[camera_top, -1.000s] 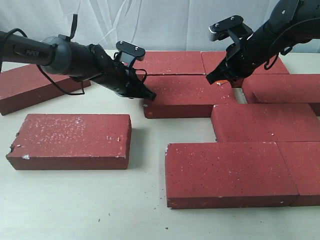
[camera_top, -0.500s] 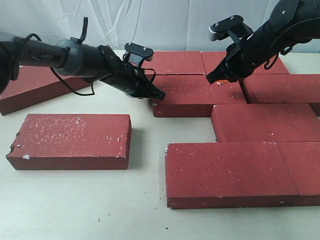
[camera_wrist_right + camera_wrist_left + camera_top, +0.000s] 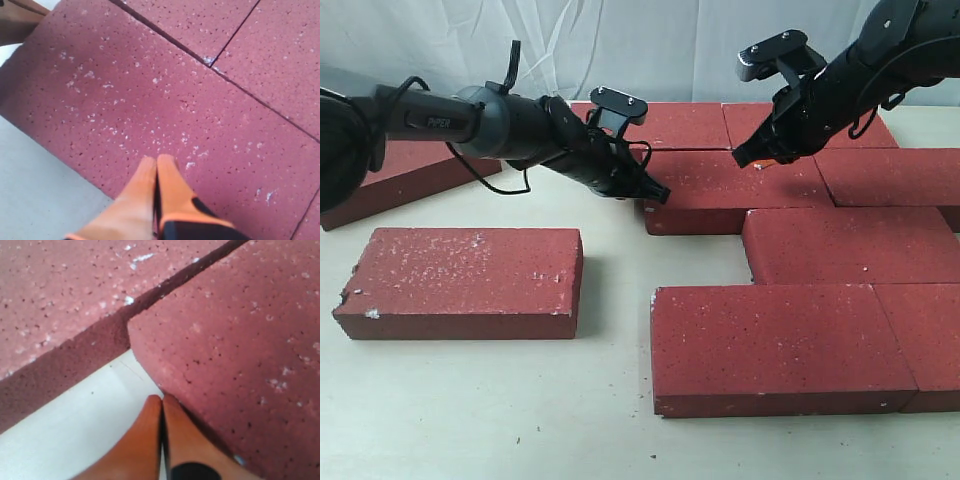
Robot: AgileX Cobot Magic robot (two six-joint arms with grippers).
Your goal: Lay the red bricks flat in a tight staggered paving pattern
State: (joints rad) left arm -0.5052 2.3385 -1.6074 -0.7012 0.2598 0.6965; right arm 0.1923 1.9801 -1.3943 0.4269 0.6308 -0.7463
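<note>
Both jaws are closed, the left tips touching one red brick (image 3: 735, 192).

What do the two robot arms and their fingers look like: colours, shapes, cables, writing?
The left arm and the right arm are black rounded tubes. The left one bears white PiPER lettering and loose black cables. The left fingers and right fingers are orange, tapered.
</note>
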